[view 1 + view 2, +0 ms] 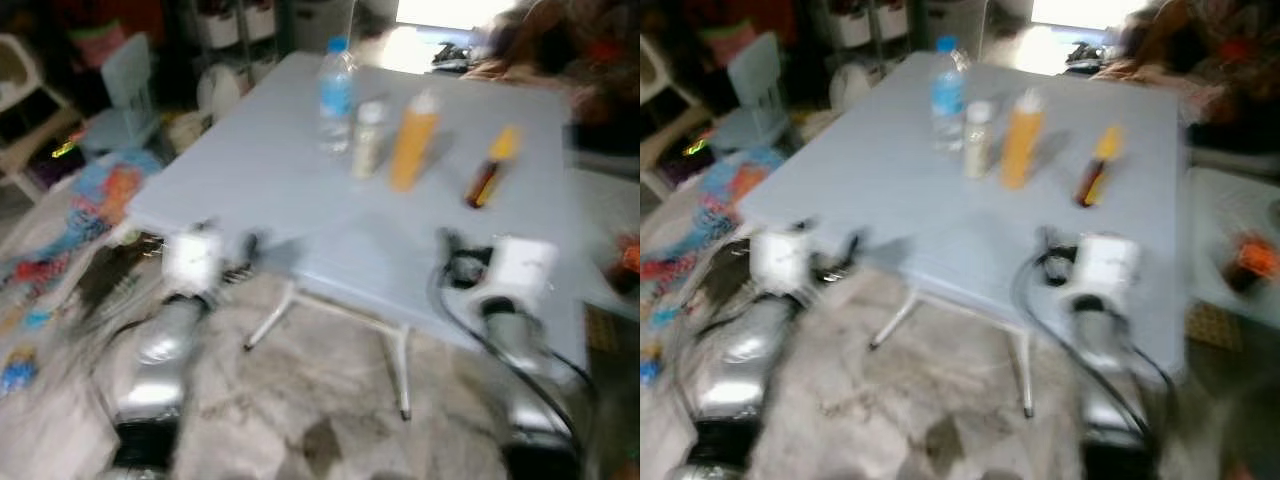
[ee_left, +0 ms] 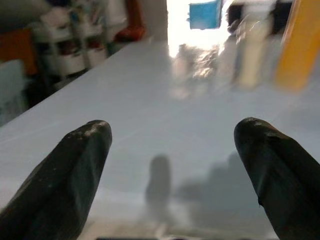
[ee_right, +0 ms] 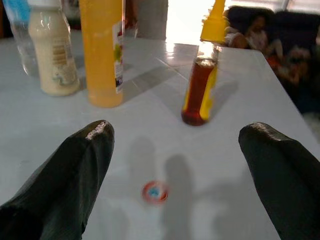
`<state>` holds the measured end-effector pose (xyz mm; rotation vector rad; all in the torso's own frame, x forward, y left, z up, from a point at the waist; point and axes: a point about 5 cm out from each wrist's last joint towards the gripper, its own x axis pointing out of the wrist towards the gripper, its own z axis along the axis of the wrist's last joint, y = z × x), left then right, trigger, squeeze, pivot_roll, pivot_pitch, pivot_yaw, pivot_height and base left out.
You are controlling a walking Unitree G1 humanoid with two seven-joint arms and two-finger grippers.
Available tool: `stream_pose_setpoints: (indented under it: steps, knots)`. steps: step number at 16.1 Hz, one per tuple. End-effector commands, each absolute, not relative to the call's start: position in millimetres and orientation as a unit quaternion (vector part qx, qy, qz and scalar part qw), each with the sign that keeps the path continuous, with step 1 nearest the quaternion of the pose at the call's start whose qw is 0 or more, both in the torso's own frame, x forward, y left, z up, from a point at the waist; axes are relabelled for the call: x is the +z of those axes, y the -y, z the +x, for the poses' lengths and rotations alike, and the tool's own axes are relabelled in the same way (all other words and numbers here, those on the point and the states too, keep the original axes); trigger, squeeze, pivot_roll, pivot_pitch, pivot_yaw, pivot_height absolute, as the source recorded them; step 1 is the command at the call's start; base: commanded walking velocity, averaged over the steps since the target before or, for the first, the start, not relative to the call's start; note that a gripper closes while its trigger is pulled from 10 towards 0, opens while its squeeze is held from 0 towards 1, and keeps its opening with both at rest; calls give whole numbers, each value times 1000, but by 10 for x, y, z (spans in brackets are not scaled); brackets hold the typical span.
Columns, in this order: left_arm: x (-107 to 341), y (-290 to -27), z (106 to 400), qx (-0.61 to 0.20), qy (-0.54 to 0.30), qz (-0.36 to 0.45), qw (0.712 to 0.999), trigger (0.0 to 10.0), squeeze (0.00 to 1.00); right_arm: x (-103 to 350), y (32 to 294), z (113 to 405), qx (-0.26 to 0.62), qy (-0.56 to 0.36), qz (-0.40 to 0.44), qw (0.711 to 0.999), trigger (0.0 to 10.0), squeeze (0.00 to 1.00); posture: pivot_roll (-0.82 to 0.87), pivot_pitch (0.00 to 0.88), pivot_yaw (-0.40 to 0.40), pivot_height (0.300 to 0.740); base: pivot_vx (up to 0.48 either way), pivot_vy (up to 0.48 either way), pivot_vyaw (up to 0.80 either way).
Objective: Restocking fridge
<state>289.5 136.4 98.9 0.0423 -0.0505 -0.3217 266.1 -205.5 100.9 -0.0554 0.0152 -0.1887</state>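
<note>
A pale blue folding table stood on a marbled floor in a cluttered room. On it stood a water bottle, a cream bottle, an orange juice bottle and a dark sauce bottle. Both the left gripper and right gripper were spread wide at the table's near edge, holding nothing. The right wrist view revealed a small red sticker on the table.
</note>
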Motion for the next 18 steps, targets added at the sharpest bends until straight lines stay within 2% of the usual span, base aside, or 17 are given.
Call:
stream_pose_setpoints:
  steps: [1, 4, 10, 12, 18]
  knots:
    - [1006, -1513, 2884, -147, 27, 35, 988, 10000, 0, 1148, 1911, 2740, -76, 23, -22, 997, 10000, 0, 18, 0, 1, 740, 469, 0, 0]
    - [1009, -1502, 2876, -149, 27, 36, 988, 10000, 0, 1157, 1934, 2761, -82, 24, -22, 996, 10000, 0, 20, 0, -3, 740, 394, 0, 0]
    - [1006, -1503, 2882, -147, 25, 36, 988, 10000, 0, 1157, 1934, 2774, -87, 22, -23, 996, 10000, 0, 20, 0, -6, 740, 0, 0, 0]
    - [1004, -1490, 2887, -149, 24, 35, 988, 10000, 0, 1108, 1962, 2752, -98, 12, -28, 995, 10000, 0, 16, 0, -6, 740, 0, 0, -800]
    - [1000, -1483, 2889, -152, 21, 35, 987, 10000, 0, 1195, 2003, 2839, -111, 29, -46, 992, 10000, 0, 13, 0, 1, 740, 0, 0, 0]
